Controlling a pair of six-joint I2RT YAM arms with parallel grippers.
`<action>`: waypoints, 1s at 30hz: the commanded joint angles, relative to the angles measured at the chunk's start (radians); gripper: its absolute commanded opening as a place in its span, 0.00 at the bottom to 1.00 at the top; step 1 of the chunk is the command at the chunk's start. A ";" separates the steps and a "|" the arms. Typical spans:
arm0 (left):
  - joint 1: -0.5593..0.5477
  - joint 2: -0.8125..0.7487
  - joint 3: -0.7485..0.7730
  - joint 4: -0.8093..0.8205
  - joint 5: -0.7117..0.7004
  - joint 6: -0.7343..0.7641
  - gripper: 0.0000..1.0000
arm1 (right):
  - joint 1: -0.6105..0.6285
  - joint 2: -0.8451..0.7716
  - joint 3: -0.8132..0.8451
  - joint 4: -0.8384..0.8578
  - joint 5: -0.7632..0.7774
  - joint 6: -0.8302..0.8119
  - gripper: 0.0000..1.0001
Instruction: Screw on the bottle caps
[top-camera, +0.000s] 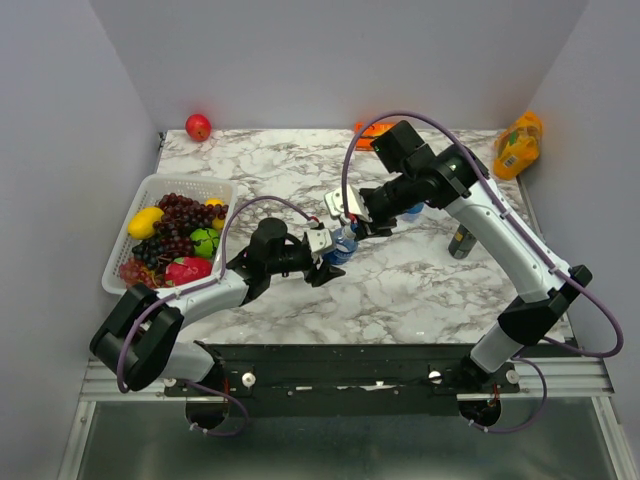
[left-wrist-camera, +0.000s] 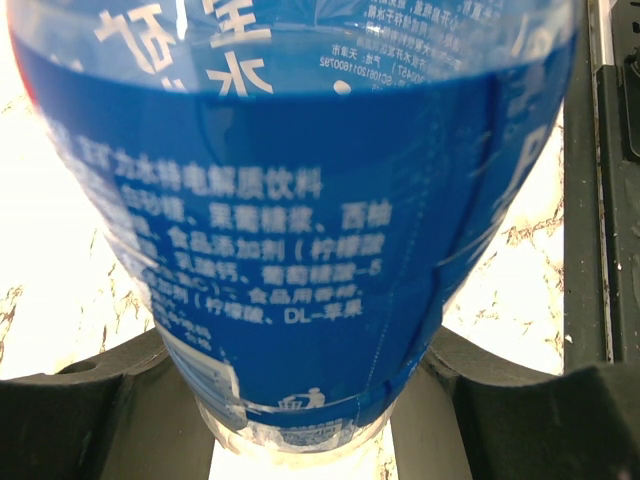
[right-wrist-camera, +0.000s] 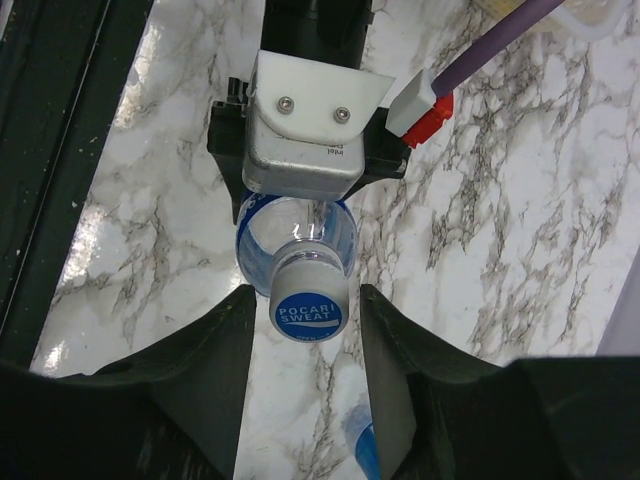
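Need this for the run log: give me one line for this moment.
left claw: shut on Pocari Sweat bottle | right claw: open, straddling blue cap, not touching | cap: seated on neck

Clear bottle (top-camera: 343, 245) with blue, white-printed label, about upright at the middle of the table (top-camera: 420, 290), round blue cap (right-wrist-camera: 309, 305) lettered POCARI SWEAT seated on its neck, and second bottle (top-camera: 412, 211) near it to the right, mostly hidden, only blue showing.

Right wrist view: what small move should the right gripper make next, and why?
Probably close on the cap: it sits on the bottle held by the left gripper, and the right gripper straddles it with gaps either side.
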 joint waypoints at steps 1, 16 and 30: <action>0.006 0.008 0.026 0.009 0.027 0.010 0.00 | 0.007 0.000 -0.017 -0.187 0.024 -0.011 0.50; 0.011 0.014 0.081 -0.087 -0.036 0.289 0.00 | 0.007 0.015 -0.066 -0.187 0.022 -0.008 0.35; 0.046 0.014 0.068 0.084 -0.054 0.039 0.00 | 0.007 0.063 -0.103 -0.133 0.017 0.157 0.32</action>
